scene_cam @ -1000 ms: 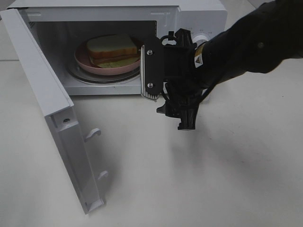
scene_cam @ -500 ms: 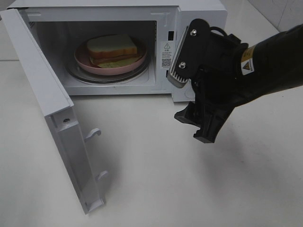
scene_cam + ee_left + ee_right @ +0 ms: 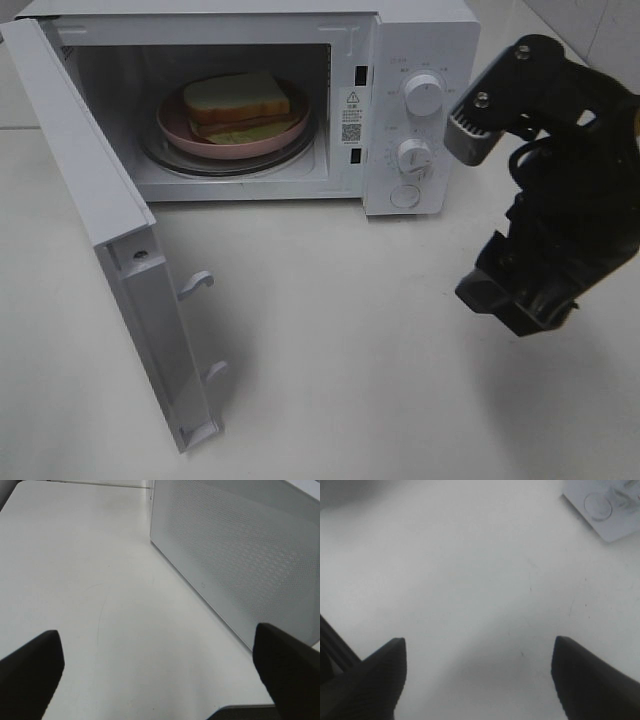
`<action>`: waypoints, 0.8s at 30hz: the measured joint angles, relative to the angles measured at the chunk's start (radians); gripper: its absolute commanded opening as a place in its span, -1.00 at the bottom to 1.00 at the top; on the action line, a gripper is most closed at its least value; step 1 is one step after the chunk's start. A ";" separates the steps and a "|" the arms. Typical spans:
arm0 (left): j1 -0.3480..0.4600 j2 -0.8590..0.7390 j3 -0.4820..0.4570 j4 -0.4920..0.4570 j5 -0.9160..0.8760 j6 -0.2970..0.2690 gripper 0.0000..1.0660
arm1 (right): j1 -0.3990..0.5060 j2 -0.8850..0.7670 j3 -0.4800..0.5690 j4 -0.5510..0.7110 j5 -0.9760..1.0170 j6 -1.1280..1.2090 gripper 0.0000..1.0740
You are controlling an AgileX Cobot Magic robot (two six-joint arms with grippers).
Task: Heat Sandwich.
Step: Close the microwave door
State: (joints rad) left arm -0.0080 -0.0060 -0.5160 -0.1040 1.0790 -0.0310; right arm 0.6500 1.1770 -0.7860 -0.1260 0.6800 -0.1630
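Exterior high view: the microwave (image 3: 420,40) stands at the back of the white table (image 3: 350,350). Its door (image 3: 90,190) is swung fully open to the left, with two latch hooks (image 3: 197,283) showing on its inner face. The sandwich (image 3: 238,100) lies inside the cavity on the pink plate (image 3: 172,125), and the plate sits on the glass turntable (image 3: 150,150). Nothing touches the sandwich or the plate.

The control panel carries an upper dial (image 3: 424,95), a lower dial (image 3: 414,155) and a round button (image 3: 404,196) below them. The right arm (image 3: 570,180) hangs above the table to the right of the panel, clear of the microwave. One finger (image 3: 470,135) with a ribbed silver pad points toward the dials without touching them.

Right wrist view: the right gripper (image 3: 477,652) faces bare table. Its jaws stand wide apart and hold nothing. A corner of the control panel with the round button shows at the edge of the view.

Left wrist view: the left gripper (image 3: 157,640) also has its jaws spread wide and empty. It is above the table beside the perforated outer face of the microwave's open door, not in contact with it.
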 measured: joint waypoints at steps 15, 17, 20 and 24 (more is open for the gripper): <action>0.000 0.000 0.000 0.000 0.000 0.000 0.83 | 0.000 -0.214 0.000 0.000 0.187 0.047 0.42; 0.000 0.000 0.000 0.000 0.000 0.000 0.83 | 0.000 -0.280 0.000 0.000 0.193 0.049 0.42; 0.000 0.000 0.000 0.000 0.000 0.000 0.83 | 0.000 -0.331 0.000 -0.002 0.205 0.059 0.42; 0.000 0.000 0.000 0.000 0.000 0.000 0.83 | 0.000 -0.462 0.015 -0.051 0.255 0.108 0.42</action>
State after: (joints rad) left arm -0.0080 -0.0060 -0.5160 -0.1040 1.0790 -0.0310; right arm 0.6500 0.7150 -0.7710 -0.1770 0.9350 -0.0550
